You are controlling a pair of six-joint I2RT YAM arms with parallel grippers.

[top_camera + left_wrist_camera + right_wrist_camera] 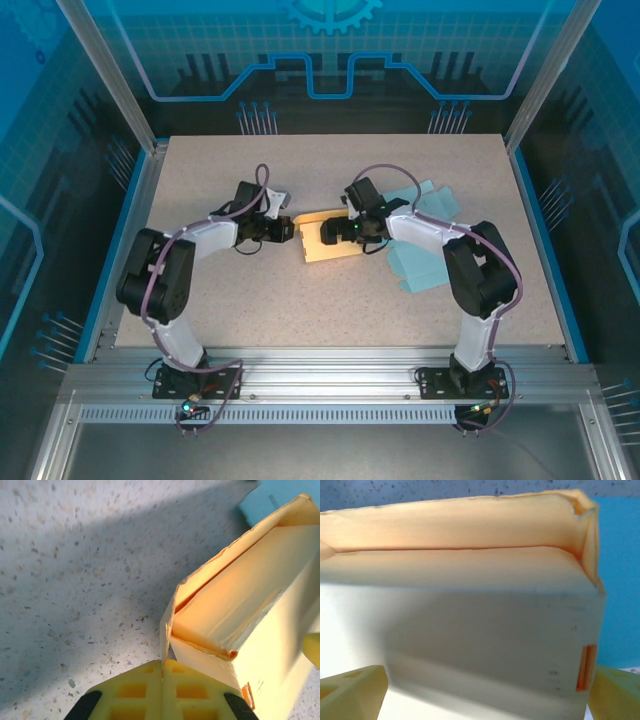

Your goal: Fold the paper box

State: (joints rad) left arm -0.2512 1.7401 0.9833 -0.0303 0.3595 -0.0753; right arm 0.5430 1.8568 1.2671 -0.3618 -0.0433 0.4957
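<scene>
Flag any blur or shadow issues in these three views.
Top external: sharp, evenly lit, only faint shadows on the table. Left wrist: table speckle crisp, with a broad shadow band across it; the box goes soft on its right side. Right wrist: box wall soft and half in grey shadow; fingers blurred.

I'm seeing the paper box (pixel 330 238) as thin cream card, matt, with its cut edges looking slightly fuzzy and creased at the corners. The worktop (pixel 300 310) is reading as a speckled, stone-like laminate with a dull, finely grainy finish. Near its right edge, the blue sheets (pixel 425 265) are looking like smooth matt paper. The left gripper (pixel 162 666) and right gripper (pixel 482 692) are showing yellow moulded plastic fingers (pixel 132 692), smooth and satin. The frame rail (pixel 330 385) along the near edge is gleaming like brushed aluminium.
</scene>
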